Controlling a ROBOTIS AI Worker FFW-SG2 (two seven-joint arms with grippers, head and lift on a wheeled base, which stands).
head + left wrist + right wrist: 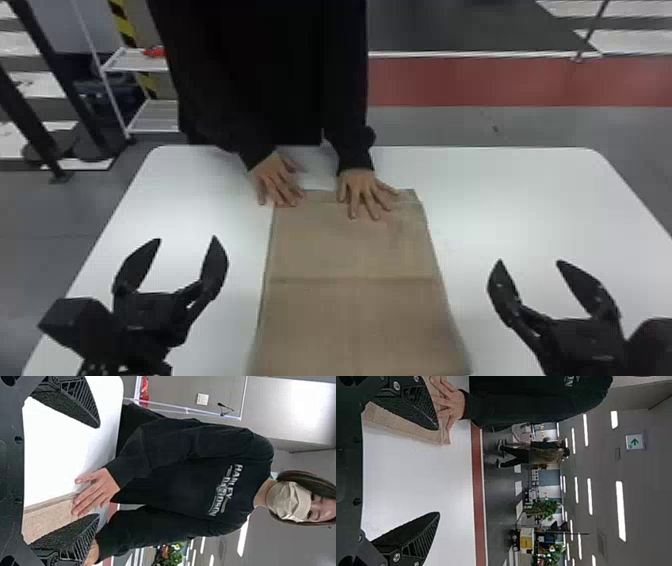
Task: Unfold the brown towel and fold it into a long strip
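Brown towel (350, 310): spread flat on a white table (525, 200), from mid-frame down to the bottom edge of the head view, with a crease straight across and slight rumpling near the far right corner. In the way at its far edge: two bare hands of a person in a black top (270, 75), one hand (277, 185) at the far left corner, partly on the tabletop, the other hand (364, 192) spread over the edge right of centre. Left gripper (187, 239): lower left, wide apart, empty, clear of the cloth. Right gripper (530, 261): lower right, likewise wide and empty, over the table beside the towel. Surroundings: white shelf rack (135, 60) at upper left, with a red item (155, 51) on top; yellow-and-black striped post (122, 22) just beside; red floor band (500, 82) across the upper right.
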